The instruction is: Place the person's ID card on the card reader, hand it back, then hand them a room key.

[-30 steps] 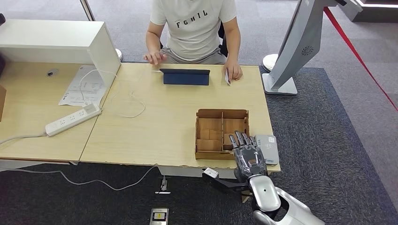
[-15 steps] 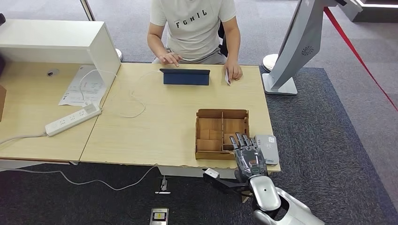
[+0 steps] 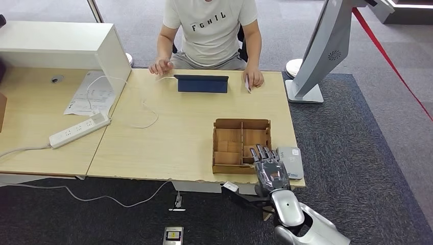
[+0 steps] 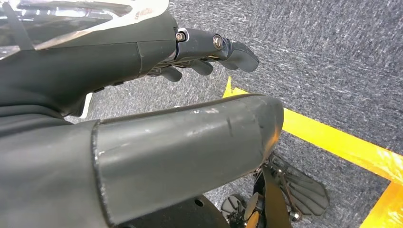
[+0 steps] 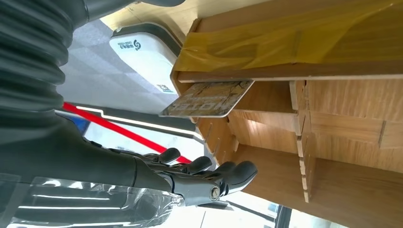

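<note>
At the table's far edge a person sits, one hand (image 3: pixel 254 77) holding a small white card (image 3: pixel 247 84) upright on the tabletop. The grey card reader (image 3: pixel 290 162) lies at the near right corner, and shows as a white-topped device (image 5: pixel 142 52) in the right wrist view. Beside it stands a wooden compartment box (image 3: pixel 241 125); a patterned key card (image 5: pixel 209 99) leans in one compartment. My right hand (image 3: pixel 270 171) hovers over the box's near right corner, fingers stretched out and holding nothing. My left hand (image 4: pixel 209 47) hangs over carpet, holding nothing.
A dark blue tablet (image 3: pixel 202 83) lies in front of the person. On the left are a white cabinet (image 3: pixel 66 46), papers (image 3: pixel 92 92), a power strip (image 3: pixel 79 130) and a loose cable (image 3: pixel 145 115). A grey kiosk stand (image 3: pixel 327 46) rises beyond the table's right side.
The person's free hand slid along the far edge, first toward the tablet, then back away from it. My right hand has barely moved.
</note>
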You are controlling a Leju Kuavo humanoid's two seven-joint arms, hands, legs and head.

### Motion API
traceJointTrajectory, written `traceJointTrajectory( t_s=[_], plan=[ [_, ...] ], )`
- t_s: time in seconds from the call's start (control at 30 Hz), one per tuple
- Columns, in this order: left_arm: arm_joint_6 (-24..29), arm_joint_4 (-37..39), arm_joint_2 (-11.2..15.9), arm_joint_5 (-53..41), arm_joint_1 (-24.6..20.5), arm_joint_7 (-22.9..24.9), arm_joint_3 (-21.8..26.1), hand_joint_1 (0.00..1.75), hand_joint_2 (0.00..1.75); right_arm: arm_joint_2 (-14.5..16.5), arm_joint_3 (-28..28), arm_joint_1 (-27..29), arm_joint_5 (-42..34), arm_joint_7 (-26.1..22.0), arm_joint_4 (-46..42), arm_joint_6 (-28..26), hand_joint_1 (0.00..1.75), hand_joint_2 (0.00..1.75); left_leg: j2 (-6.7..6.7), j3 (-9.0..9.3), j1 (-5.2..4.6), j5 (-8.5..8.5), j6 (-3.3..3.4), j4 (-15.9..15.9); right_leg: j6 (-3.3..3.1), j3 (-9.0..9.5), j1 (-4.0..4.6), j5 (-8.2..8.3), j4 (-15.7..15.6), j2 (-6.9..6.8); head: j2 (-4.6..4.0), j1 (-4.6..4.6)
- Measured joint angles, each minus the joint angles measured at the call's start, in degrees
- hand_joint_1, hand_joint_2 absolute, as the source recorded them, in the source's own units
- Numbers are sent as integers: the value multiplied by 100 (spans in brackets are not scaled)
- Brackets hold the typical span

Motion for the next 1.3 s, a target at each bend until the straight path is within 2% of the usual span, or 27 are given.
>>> traceJointTrajectory(
  t_s=[0.4, 1.13, 1.2, 1.27, 1.3],
  plan=[
    [40, -1, 2, 14, 3, 28, 0, 0, 0, -55, -4, -250, 37, 183, 209, 2, 0, 175, 0, 1, 0, 0, 0, 1, 1, 0, 0, 1, 0, 0, 0, 1],
    [204, -2, 4, 145, 3, 59, 0, 0, 0, -61, 133, -268, -134, 171, 131, 66, 0, 175, 0, 1, 0, 0, 0, 0, 1, 0, 0, 1, 0, 0, 0, 1],
    [204, -2, 4, 149, 2, 58, 0, 0, 0, -59, 138, -267, -135, 171, 126, 68, 65, 175, 0, 1, 0, 0, 0, 0, 1, 0, 0, 1, 0, 0, 0, 1],
    [204, -2, 4, 163, 3, 58, 0, 0, 0, -58, 140, -268, -135, 171, 120, 78, 152, 175, 0, 1, 0, 0, 0, 0, 1, 0, 0, 1, 0, 0, 0, 0],
    [204, -2, 4, 175, 3, 58, 0, 0, 0, -58, 143, -268, -135, 171, 116, 89, 163, 175, 0, 1, 0, 0, 0, 0, 1, 0, 0, 1, 0, 0, 0, 1]
  ],
)
